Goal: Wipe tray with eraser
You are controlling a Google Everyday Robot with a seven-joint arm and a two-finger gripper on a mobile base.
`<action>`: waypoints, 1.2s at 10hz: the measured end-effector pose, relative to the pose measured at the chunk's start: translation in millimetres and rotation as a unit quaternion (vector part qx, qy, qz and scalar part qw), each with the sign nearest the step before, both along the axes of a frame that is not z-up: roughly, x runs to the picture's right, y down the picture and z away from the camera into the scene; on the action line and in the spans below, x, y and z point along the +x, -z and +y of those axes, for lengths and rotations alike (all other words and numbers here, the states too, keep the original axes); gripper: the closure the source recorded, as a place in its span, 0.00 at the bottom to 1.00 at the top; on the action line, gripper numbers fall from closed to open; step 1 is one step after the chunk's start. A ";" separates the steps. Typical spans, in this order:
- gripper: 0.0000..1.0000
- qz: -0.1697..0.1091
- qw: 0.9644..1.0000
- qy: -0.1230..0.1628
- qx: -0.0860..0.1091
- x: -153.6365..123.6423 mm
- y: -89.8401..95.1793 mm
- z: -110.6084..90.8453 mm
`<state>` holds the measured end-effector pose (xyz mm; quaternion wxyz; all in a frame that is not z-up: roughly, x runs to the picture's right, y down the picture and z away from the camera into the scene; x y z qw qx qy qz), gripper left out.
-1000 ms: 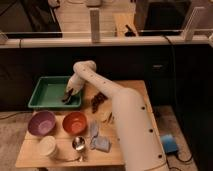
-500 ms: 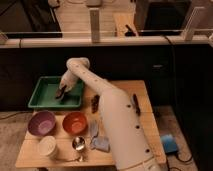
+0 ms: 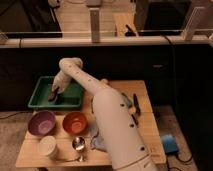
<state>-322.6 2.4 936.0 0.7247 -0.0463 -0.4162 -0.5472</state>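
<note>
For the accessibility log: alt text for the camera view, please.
A white robot arm reaches across a wooden table, its tool down inside a green tray at the table's far side. Nearer the camera than the tray sit a purple bowl, an orange bowl and a white cup.

Looks like a robotics test area rather than lived-in space. Shows a small wooden table (image 3: pixel 145 100) standing alone before a dark partition (image 3: pixel 165 65), topped by a pale rail with posts (image 3: pixel 95 25). Holds staged props: green tray (image 3: pixel 35 97), purple bowl (image 3: pixel 42 122), orange bowl (image 3: pixel 75 121), white cup (image 3: pixel 48 146). Has the gripper (image 3: pixel 54 95) down inside the green tray, toward its left half.
</note>
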 end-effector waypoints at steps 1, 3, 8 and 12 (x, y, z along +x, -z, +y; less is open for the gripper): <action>0.79 -0.001 1.000 0.003 -0.001 2.5 1.4 5.1; 0.64 0.009 1.000 -0.006 -0.001 22.7 -0.1 9.8; 0.92 0.042 0.999 -0.018 0.006 59.0 -5.1 16.2; 1.00 0.041 0.999 -0.018 0.006 57.8 -4.7 16.6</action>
